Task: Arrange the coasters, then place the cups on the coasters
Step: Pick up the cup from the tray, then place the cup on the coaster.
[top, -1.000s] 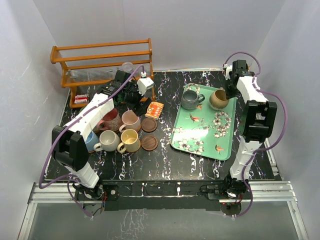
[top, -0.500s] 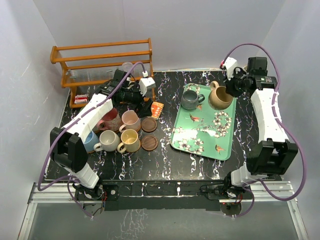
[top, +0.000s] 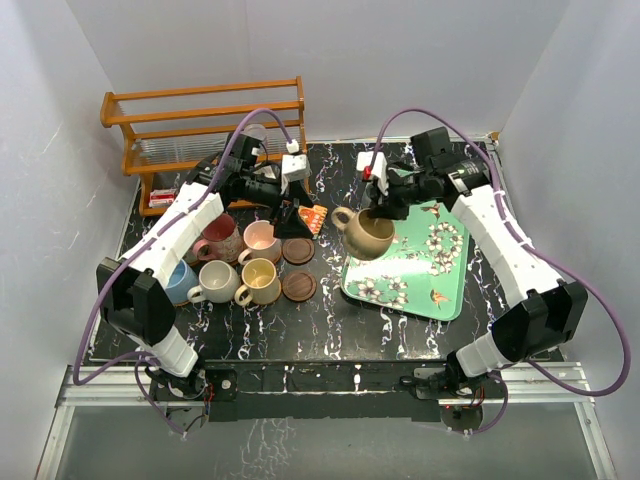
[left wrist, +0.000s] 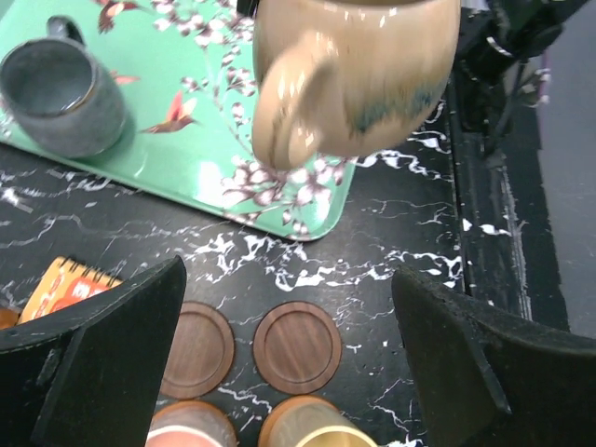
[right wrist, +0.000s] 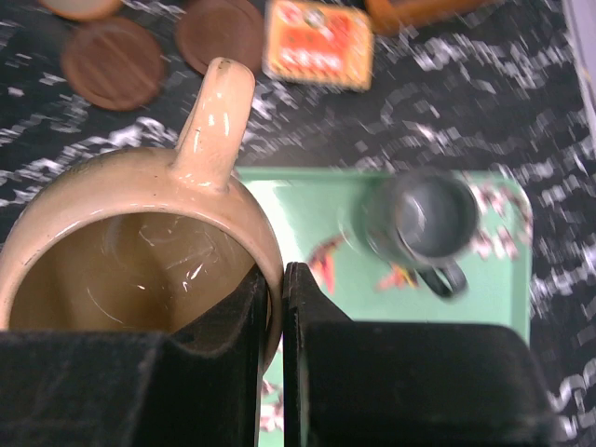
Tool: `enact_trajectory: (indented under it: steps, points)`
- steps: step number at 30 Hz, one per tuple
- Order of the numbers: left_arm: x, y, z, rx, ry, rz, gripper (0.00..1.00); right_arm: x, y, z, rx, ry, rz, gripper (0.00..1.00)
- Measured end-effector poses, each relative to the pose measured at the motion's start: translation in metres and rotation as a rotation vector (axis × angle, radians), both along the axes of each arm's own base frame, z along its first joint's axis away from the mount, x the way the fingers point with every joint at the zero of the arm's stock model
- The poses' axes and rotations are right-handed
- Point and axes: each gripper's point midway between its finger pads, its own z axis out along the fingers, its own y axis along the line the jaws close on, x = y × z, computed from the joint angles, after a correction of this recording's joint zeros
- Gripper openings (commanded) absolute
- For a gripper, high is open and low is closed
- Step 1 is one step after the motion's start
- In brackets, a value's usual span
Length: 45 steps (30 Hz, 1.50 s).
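Observation:
My right gripper [top: 385, 205] [right wrist: 275, 275] is shut on the rim of the tan mug [top: 368, 235] [left wrist: 358, 74] [right wrist: 121, 242], one finger inside and one outside. The mug hangs above the left edge of the green tray [top: 420, 270], handle pointing left. The grey mug [left wrist: 60, 88] [right wrist: 428, 216] stands on the tray. Two bare dark-brown coasters [top: 297, 250] [top: 298, 286] [left wrist: 298, 346] lie just left of the tray. My left gripper [top: 297, 212] [left wrist: 289, 279] hovers open above them, holding nothing. Pink [top: 262, 240], yellow [top: 260, 282], maroon [top: 222, 238], off-white [top: 215, 282] and blue [top: 180, 280] mugs cluster at the left.
A small orange patterned card [top: 314, 218] [left wrist: 65, 289] [right wrist: 318, 42] lies beside the left gripper. A wooden rack [top: 200, 120] stands at the back left, with a clear plastic cup [top: 255, 135] by it. White walls close in on three sides.
The right arm has swung left, carrying the tan mug from the tray's far right corner to above its left edge. The left gripper has risen and shifted too.

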Motion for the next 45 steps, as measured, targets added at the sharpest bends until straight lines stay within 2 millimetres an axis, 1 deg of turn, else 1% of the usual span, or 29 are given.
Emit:
enact_trajectory:
  steps: [3, 7, 9, 11, 14, 20, 25, 28, 31, 33, 34, 35, 36, 41, 43, 45]
  points:
    - [-0.009, -0.003, 0.005, -0.041, 0.008, -0.057, 0.88, -0.013, 0.021, 0.002, 0.021, 0.001, 0.078, 0.00]
    - [-0.018, -0.007, 0.011, -0.088, 0.016, -0.115, 0.83, -0.025, 0.037, 0.004, 0.034, -0.003, 0.142, 0.00]
    - [-0.021, -0.010, 0.013, -0.112, 0.027, -0.138, 0.78, -0.029, 0.042, 0.004, 0.038, -0.003, 0.164, 0.00]
    - [-0.024, -0.012, 0.014, -0.130, 0.046, -0.155, 0.72, -0.033, 0.047, 0.004, 0.039, -0.001, 0.181, 0.00]
    - [-0.027, -0.017, 0.016, -0.157, 0.072, -0.176, 0.67, -0.036, 0.054, 0.003, 0.040, 0.002, 0.199, 0.00]
    - [-0.033, -0.027, 0.020, -0.194, 0.101, -0.211, 0.55, -0.035, 0.062, 0.004, 0.054, -0.002, 0.206, 0.00]
    - [-0.041, -0.032, 0.013, -0.196, 0.132, -0.233, 0.46, -0.032, 0.064, 0.006, 0.062, -0.010, 0.201, 0.00]
    - [-0.044, -0.034, 0.011, -0.193, 0.146, -0.237, 0.38, -0.031, 0.063, 0.005, 0.055, -0.009, 0.192, 0.00]
    - [-0.043, -0.034, 0.011, -0.195, 0.145, -0.238, 0.27, -0.029, 0.062, 0.004, 0.054, -0.011, 0.179, 0.00]
    - [-0.043, -0.034, 0.011, -0.196, 0.142, -0.237, 0.16, -0.029, 0.062, 0.002, 0.052, -0.004, 0.173, 0.00]
    - [-0.042, -0.034, 0.011, -0.196, 0.138, -0.236, 0.05, -0.029, 0.062, 0.000, 0.053, 0.001, 0.174, 0.00]
    - [-0.041, -0.034, 0.011, -0.197, 0.136, -0.236, 0.00, -0.030, 0.062, 0.000, 0.053, 0.005, 0.174, 0.00]
    - [-0.042, -0.034, 0.012, -0.201, 0.132, -0.240, 0.00, -0.030, 0.062, -0.001, 0.054, 0.009, 0.171, 0.00]
    - [-0.040, -0.034, 0.010, -0.192, 0.123, -0.232, 0.00, -0.027, 0.063, -0.004, 0.061, 0.027, 0.131, 0.24]
    - [-0.036, -0.033, 0.004, -0.162, 0.105, -0.213, 0.00, -0.021, 0.062, -0.006, 0.065, 0.027, 0.091, 0.32]
    - [-0.032, -0.031, -0.004, -0.119, 0.092, -0.184, 0.00, -0.015, 0.061, -0.007, 0.065, 0.014, 0.053, 0.42]
